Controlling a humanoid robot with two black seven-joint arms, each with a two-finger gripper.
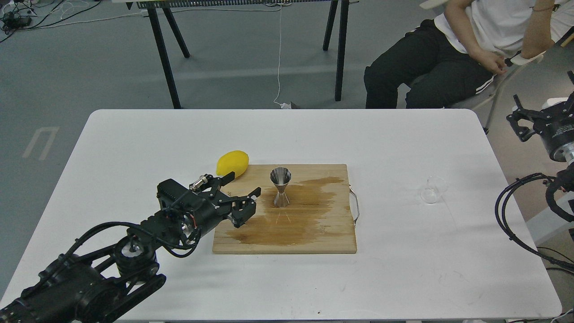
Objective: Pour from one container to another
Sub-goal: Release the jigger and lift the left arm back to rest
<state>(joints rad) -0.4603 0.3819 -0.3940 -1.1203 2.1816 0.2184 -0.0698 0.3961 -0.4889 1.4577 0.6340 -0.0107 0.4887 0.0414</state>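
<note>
Lemon [232, 163] touches board [287, 233] behind jigger [280, 193]; glass cup [433, 189] upright.

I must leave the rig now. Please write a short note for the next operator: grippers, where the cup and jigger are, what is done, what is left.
Left gripper: open, empty, hovering at the left edge of the wooden board, pointed toward the jigger.
Right gripper: off the table's right side, holds nothing; it is open.
Jigger: upright on the board, in a wet patch.
Glass cup: upright on the table, right of the board, looks empty.
Lemon: at the board's back-left corner.
Done: cannot tell if poured. Left: check the jigger.
</note>
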